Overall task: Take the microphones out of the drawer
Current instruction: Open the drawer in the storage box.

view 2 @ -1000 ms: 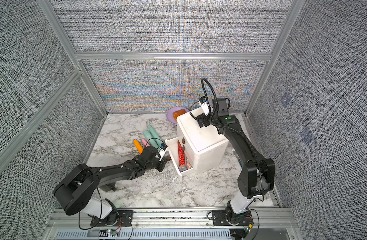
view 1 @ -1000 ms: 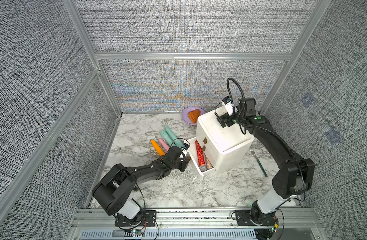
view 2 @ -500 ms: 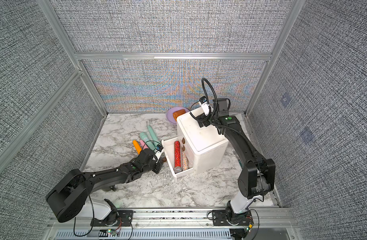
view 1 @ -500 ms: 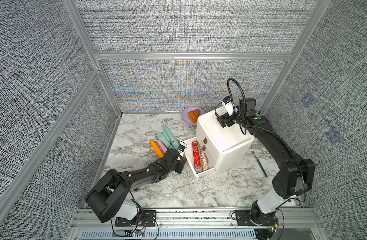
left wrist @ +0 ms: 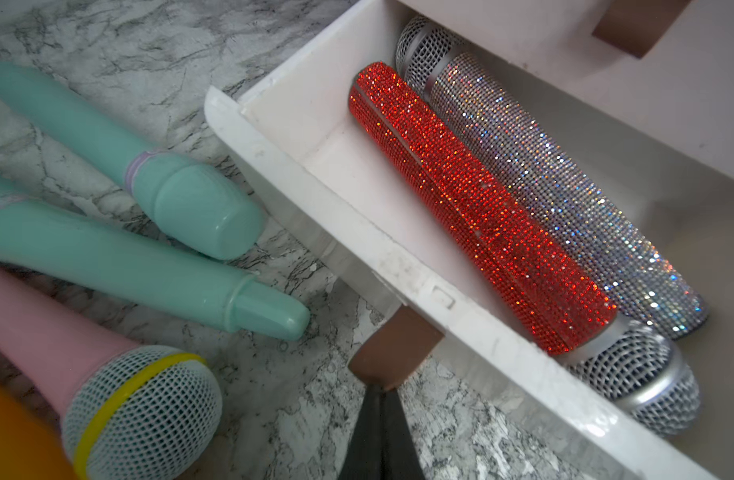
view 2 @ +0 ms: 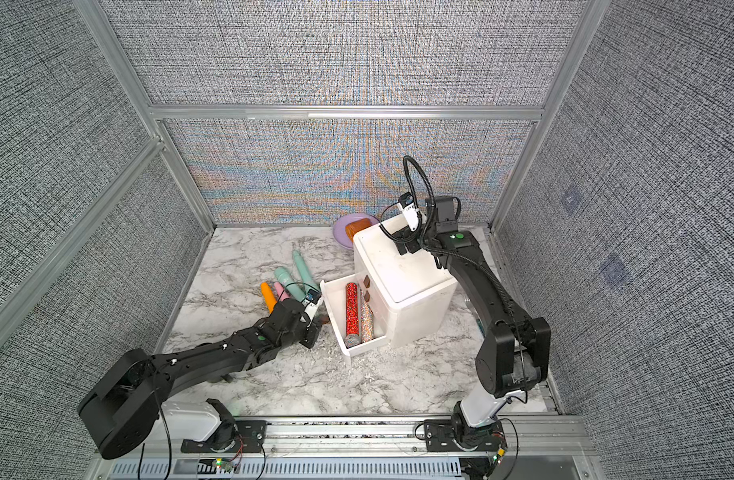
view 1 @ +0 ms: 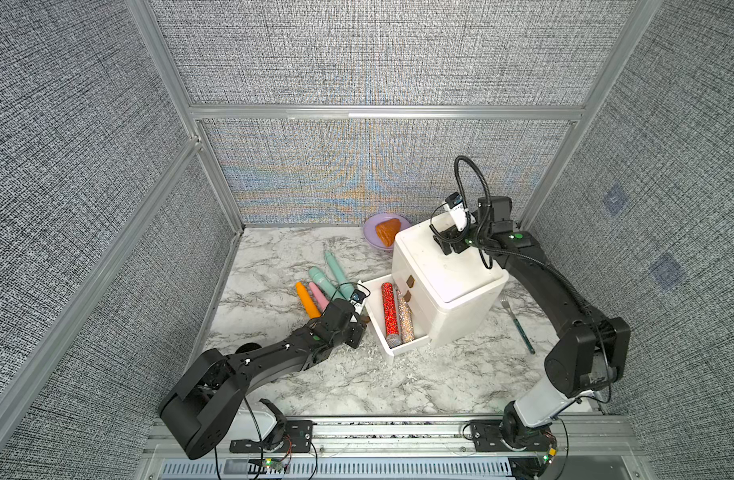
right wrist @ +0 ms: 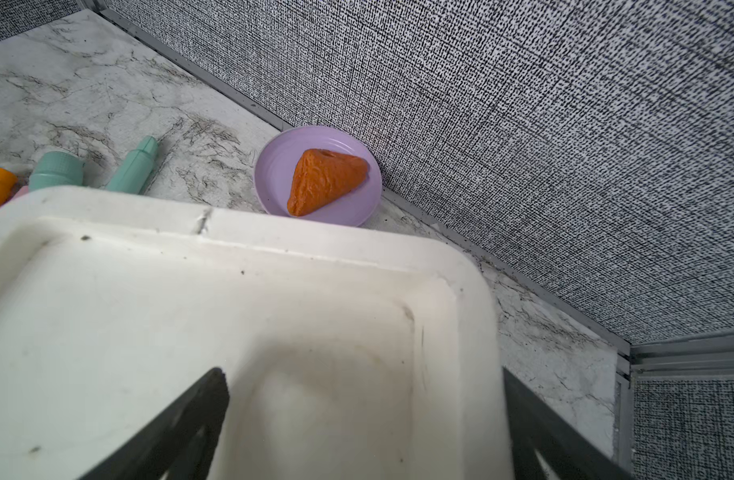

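The left arm's jaws are pinched shut on the brown tab handle [left wrist: 394, 351] of the white plastic drawer [view 1: 373, 320]. The drawer stands open at 8 o'clock of the white cabinet [view 1: 452, 278]. The right arm's jaws sit spread over the cabinet top, seemingly bracing it. Inside the drawer lie a red glitter-covered microphone [view 1: 389, 309] and, touching it at 3 o'clock, a silver glitter-covered microphone [view 1: 405, 313]. Best to let go, rise, then close crosswise on the red barrel mid-length, using the gap at its 9 o'clock side. No brand or lettering is legible.

Marble table [view 1: 274, 253]: drawer unit [view 1: 448, 282], loose microphones [view 1: 321, 280], plate [view 1: 371, 227], fork [view 1: 519, 326].
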Motion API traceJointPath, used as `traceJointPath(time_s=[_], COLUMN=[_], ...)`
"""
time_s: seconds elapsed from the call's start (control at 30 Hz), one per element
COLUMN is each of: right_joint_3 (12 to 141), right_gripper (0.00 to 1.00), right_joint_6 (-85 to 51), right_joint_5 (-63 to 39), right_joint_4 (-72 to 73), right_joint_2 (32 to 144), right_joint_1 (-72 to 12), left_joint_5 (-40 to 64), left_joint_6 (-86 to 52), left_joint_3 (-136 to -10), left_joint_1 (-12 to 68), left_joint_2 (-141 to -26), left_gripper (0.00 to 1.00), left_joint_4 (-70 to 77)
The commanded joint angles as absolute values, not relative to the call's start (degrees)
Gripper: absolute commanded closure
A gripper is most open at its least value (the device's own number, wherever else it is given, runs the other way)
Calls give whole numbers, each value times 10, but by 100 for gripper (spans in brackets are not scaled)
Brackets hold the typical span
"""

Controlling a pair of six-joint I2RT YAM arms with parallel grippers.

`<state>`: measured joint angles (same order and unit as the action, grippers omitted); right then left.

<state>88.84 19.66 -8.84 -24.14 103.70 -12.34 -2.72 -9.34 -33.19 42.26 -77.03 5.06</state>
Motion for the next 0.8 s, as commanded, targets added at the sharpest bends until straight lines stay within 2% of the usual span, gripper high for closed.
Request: traceJointPath(time_s=[0.0, 0.03, 0.13, 0.17, 0.33, 0.37, 0.4, 0.6, 0.77], right_joint_3=[884, 883, 882, 881, 876, 876, 877, 871, 868], right_gripper=[2, 2, 2, 2, 2, 2, 2, 2, 2], right_joint_6=[192, 192, 192, 192, 192, 192, 192, 182, 181], right_joint_5=[-105, -105, -105, -105, -108, -111, -114, -108, -106], right_joint_4=[-326, -324, -323, -323, -322, -322, -324, -318, -315], right_joint_2=[1049, 1049, 1047, 1047, 1046, 1048, 1050, 1053, 1052], right_joint_1=[-123, -123, -123, -123, -123, -123, -124, -125, -126], left_joint_5=[-44, -46, -47, -50, -61, -61, -62, -76, -47], left_joint_6=[-100, -100, -102, -105, -113, -115, -117, -142, -185], left_joint_3=[-346, -350, -362, -365, -394, -408, -423, -507, -619], left_joint_1=[421, 421, 421, 421, 421, 421, 421, 421, 421], left_joint_2=[-764, -764, -764, -761, -749, -749, -750, -758, -826], left_gripper=[93, 87, 54, 47, 26, 18, 1, 0, 0], left_joint_4=[24, 18, 4, -1, -36, -53, -71, -156, -253])
